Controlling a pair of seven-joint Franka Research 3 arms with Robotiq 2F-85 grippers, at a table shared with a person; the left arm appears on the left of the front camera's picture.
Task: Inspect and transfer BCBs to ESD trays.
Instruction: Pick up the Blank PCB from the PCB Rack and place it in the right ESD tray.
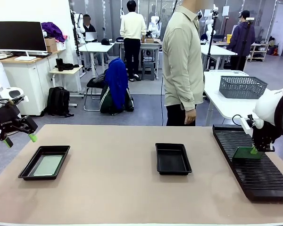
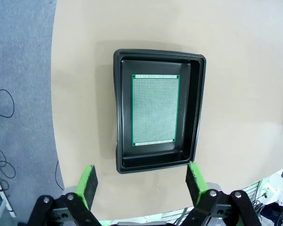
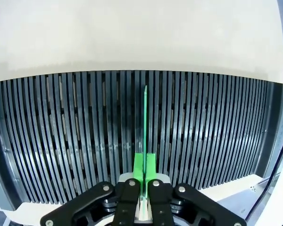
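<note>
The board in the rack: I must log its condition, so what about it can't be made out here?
- Its faces: the right wrist view sees the board edge-on.
- Its lower edge: down in a slot of the rack, in both views.
- The gripped part: covered by the pads of the right hand.
- Surface detail: too small in the front view.

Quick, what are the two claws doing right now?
Left gripper: open, holding nothing.
Right gripper: shut on a thin green flat board in the black ribbed rack.
</note>
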